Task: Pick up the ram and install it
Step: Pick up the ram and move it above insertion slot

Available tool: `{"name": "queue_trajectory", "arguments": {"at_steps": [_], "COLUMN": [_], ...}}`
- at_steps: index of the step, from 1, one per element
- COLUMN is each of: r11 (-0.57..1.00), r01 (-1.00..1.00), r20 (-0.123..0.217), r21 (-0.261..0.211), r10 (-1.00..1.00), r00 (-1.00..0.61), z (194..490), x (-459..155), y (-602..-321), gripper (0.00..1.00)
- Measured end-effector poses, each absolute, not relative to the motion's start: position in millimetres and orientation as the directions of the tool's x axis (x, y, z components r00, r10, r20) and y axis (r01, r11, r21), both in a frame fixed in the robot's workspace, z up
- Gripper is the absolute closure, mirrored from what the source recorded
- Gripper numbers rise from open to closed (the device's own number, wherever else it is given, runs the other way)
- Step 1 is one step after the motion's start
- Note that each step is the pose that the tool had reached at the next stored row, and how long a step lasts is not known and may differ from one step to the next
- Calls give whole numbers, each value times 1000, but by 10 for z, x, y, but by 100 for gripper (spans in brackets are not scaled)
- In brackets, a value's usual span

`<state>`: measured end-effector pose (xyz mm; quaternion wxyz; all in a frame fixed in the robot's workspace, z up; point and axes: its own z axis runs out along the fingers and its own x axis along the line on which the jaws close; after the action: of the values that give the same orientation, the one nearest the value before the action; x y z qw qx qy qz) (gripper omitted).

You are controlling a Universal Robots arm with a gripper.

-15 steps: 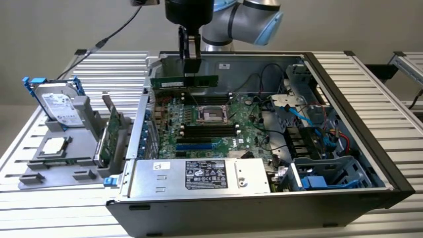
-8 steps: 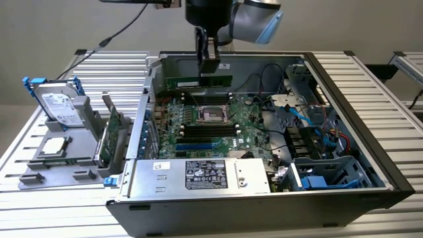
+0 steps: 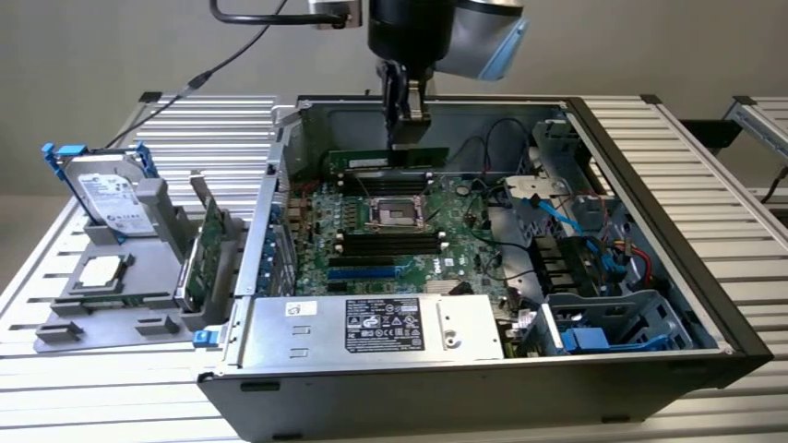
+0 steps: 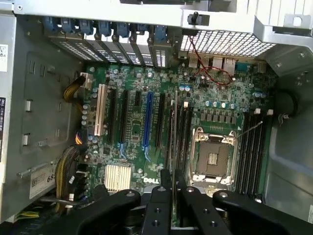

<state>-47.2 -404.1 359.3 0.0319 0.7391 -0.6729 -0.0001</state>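
Arm [image 3: 414, 28] upright, wrist aimed straight down — end effector [image 3: 407, 129] pinched nearly closed.

Open top, crowded sides
We find free room above the motherboard [image 3: 459, 242]; case walls [image 3: 351, 125], power supply [image 3: 295, 332] and cables [image 3: 556, 214] hem the tool [image 3: 403, 137] holding the ram [image 3: 419, 153].

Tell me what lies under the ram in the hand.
Black memory slots on the motherboard, beside the processor socket. The ram, held edge-on by the hand, covers the strip directly beneath it.
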Motion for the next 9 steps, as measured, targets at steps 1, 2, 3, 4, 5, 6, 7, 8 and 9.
{"name": "queue_trajectory", "arguments": {"at_steps": [1, 2, 3, 4, 5, 6, 7, 8, 9], "r11": [-90, -88, -85, -80, -78, -78, -77, -75, -73], "r01": [-995, -995, -995, -996, -996, -996, -996, -996, -996], "r20": [43, 43, 43, 43, 43, 43, 43, 43, 43], "r21": [47, 47, 47, 47, 47, 47, 47, 47, 47], "r10": [-995, -995, -995, -996, -996, -996, -996, -996, -996], "r00": [92, 90, 87, 82, 80, 80, 79, 77, 75], "z": [3580, 3566, 3552, 3515, 3477, 3436, 3392, 3365, 3349], "x": [-465, -459, -453, -441, -433, -428, -421, -413, -408], "y": [-4038, -4033, -4029, -4009, -3974, -3924, -3871, -3853, -3845], "gripper": [86, 86, 86, 86, 86, 86, 86, 86, 86]}}
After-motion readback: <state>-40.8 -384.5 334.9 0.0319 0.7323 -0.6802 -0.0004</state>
